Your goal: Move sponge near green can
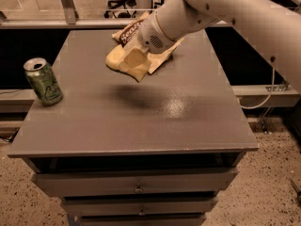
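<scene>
1. Sponge [114, 60] hangs in the upper middle of the frame, lifted clear of the table [155, 126], with its shadow on the grey top just below.
2. The gripper [135, 60] reaches in from the upper right and is clamped on the sponge. The chip bag [129, 31] lies just behind it.
3. The green can [43, 81] stands upright at the left of the frame by the table's left rim, well apart from the sponge.
4. From the gripper the can lies to the left and somewhat lower in the frame, so the carry should run that way.
5. The sponge's long axis seems to run roughly left to right, tilted. Setting it down just short of the can's right side should avoid toppling the can.
</scene>
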You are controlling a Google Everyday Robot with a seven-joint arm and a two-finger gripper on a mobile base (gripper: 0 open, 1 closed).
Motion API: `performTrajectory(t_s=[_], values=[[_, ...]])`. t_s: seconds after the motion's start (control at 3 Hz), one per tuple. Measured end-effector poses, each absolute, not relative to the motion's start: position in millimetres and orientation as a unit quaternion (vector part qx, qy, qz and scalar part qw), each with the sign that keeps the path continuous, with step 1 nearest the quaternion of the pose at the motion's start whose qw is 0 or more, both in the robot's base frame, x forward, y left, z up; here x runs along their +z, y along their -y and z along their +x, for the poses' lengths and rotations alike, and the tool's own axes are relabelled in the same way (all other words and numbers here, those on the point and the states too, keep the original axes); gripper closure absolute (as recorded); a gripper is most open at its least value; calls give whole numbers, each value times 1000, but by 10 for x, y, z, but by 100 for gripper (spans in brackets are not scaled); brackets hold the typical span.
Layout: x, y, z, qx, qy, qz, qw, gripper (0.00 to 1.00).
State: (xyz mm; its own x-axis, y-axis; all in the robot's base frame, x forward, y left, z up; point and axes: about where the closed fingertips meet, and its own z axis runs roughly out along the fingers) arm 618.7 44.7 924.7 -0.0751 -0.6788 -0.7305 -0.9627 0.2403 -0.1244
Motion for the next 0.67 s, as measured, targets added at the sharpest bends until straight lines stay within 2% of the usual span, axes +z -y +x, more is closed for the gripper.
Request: performTrajectory(t_s=[0.67], values=[[9004, -1227, 6333, 237, -675, -605, 349, 100]])
